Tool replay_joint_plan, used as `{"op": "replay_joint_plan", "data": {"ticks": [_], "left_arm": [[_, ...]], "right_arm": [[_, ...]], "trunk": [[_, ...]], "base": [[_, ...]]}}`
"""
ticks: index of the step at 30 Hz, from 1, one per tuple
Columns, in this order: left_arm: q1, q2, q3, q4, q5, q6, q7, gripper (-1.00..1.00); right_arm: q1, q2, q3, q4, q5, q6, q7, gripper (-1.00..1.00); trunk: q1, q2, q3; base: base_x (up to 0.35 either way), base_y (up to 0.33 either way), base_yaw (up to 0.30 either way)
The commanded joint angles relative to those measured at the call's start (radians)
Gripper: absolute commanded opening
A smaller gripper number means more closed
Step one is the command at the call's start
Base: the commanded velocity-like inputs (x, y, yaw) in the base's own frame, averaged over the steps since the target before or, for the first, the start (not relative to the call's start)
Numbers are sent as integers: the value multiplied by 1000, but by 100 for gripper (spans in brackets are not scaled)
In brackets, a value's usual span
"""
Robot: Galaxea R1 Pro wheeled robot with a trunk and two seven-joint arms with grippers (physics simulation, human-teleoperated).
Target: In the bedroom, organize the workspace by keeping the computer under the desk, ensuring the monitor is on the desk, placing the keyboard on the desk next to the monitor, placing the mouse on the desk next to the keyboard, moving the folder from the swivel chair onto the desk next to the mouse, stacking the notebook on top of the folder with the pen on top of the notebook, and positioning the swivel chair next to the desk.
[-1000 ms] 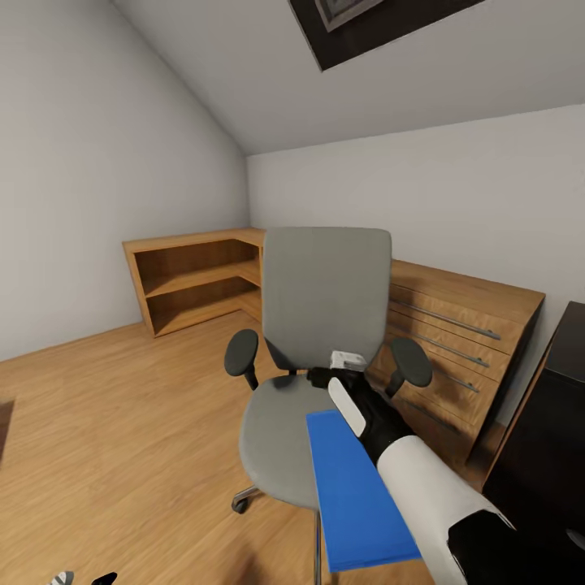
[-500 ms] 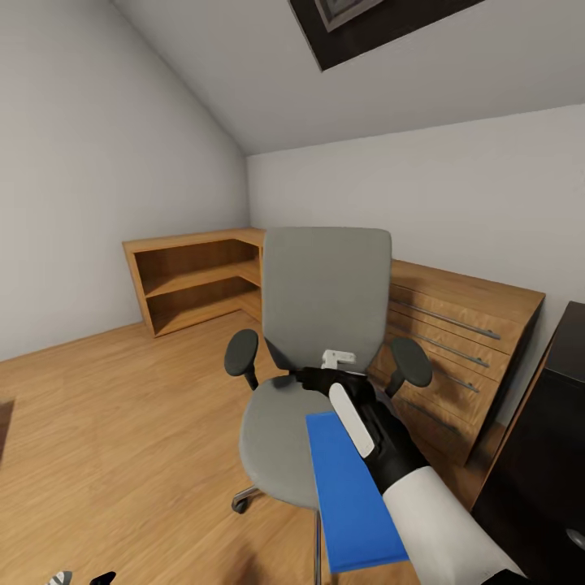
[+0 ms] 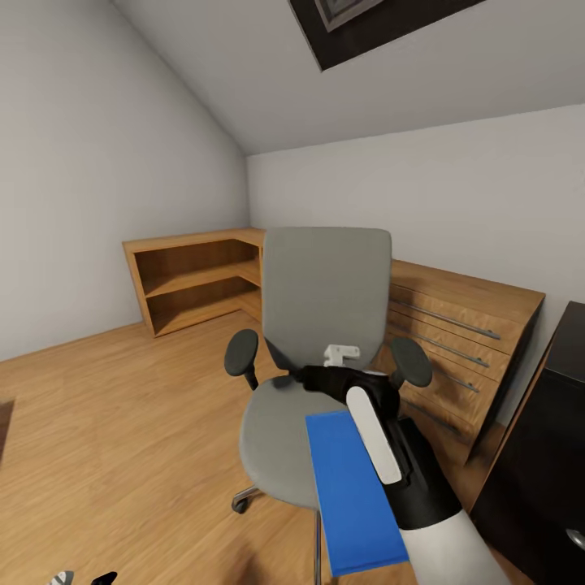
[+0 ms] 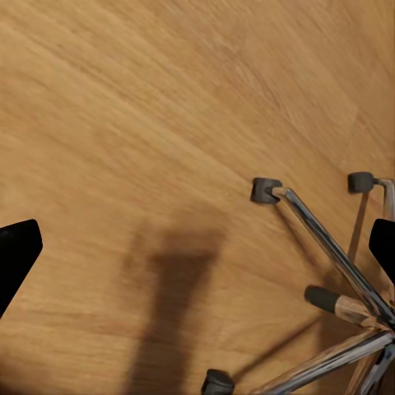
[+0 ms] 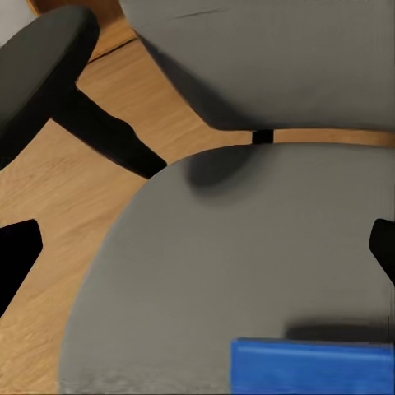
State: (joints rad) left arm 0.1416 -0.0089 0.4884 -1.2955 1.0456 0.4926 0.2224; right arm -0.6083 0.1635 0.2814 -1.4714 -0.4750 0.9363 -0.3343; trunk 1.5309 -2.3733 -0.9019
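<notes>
Blue folder point(image 3: 351, 487) lies flat on the right half of the swivel chair point(image 3: 325, 292) seat, near edge overhanging the seat front toward the robot. Right claw point(image 3: 313, 379) hovers over the seat just beyond the folder's far edge, near the base of the backrest; the right arm runs above the folder's right side. In the right wrist view the folder's far edge point(image 5: 311, 365) shows low on the grey seat, with the claw's two dark fingertips point(image 5: 16, 255) spread wide at either side of the picture: right claw is wide apart, holding nothing, touching nothing visible.

Left claw point(image 4: 197, 251) hangs low over the light wood floor point(image 4: 123, 99) beside the chair's chrome star base point(image 4: 329, 247); fingertips far apart, empty.

Wooden dresser point(image 3: 463, 325) and low open shelf unit point(image 3: 191, 280) stand behind the chair. A glossy black cabinet edge point(image 3: 544, 455) shows at far right.
</notes>
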Motion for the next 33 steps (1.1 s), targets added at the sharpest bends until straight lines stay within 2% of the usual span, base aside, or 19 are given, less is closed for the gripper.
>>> {"op": "replay_joint_plan", "data": {"ticks": [1,8,18,33], "left_arm": [[0,-1,0,-2,10,4,9,100],[1,0,-1,-1,9,3,9,100],[1,1,-1,0,8,4,9,100],[0,1,-1,14,10,4,8,100]], "right_arm": [[7,-1,-1,-24,-10,18,-10,100],[35,-2,-12,-107,-11,70,-9,100],[39,-2,-14,-119,-11,76,-10,100],[39,-2,-11,-118,-14,75,-11,100]], "trunk": [[0,0,-1],[0,0,-1],[0,0,-1],[0,0,-1]], "base": [[0,0,0],[0,0,-34],[-19,0,-236],[-248,104,-268]]}}
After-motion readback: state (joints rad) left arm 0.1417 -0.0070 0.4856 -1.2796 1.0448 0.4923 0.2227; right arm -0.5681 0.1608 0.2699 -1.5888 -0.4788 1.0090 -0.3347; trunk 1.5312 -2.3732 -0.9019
